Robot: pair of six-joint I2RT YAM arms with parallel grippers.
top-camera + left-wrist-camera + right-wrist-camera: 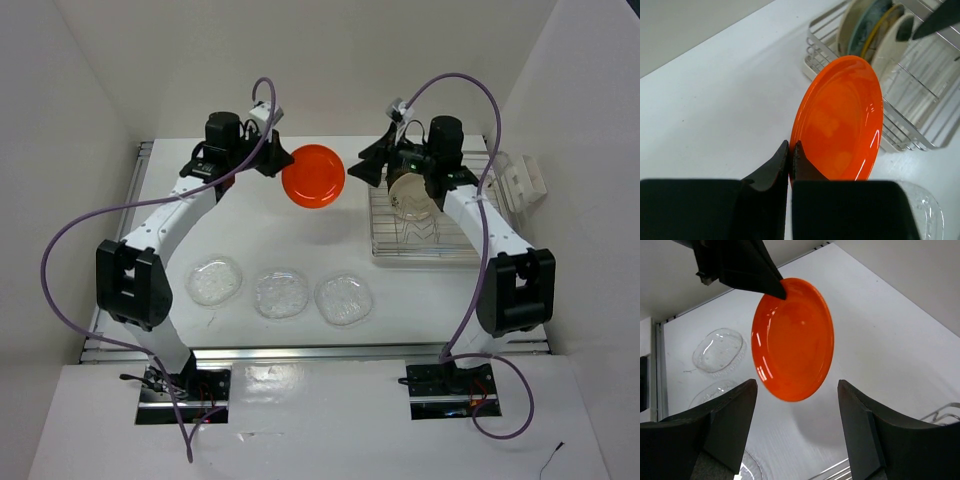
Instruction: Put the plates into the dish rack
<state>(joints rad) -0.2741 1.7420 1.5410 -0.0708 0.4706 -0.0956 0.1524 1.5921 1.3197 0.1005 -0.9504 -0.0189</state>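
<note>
**White table** point(270, 235): a flat work surface enclosed by pale walls on the left, far and right sides.

**Left arm** point(165, 225) and **right arm** point(490, 225): white and black arms. Both rise from the near edge and reach toward the far middle, each trailing a purple cable point(60, 250).

**Silver wire dish rack** point(455, 250): rectangular, standing on the far right of the table. The left wrist view shows four plates upright on edge at one end of it:
- a tan plate point(850, 27)
- a teal patterned plate point(867, 25)
- a plate showing a gold edge point(876, 35)
- a cream plate with a dark patch point(895, 42)

**Round orange plate** point(313, 176): glossy and held on edge in the air, left of the rack, between the two grippers.

**Three clear glass plates** point(214, 280) point(281, 294) point(344, 299): lying flat in a row on the near part of the table, apart from one another.

**Left gripper** point(791, 150): its black fingers are pinched together on the orange plate's rim.

**Right gripper** point(796, 387): its fingers are spread wide and hold nothing. It faces the orange plate from just beside it.
</note>
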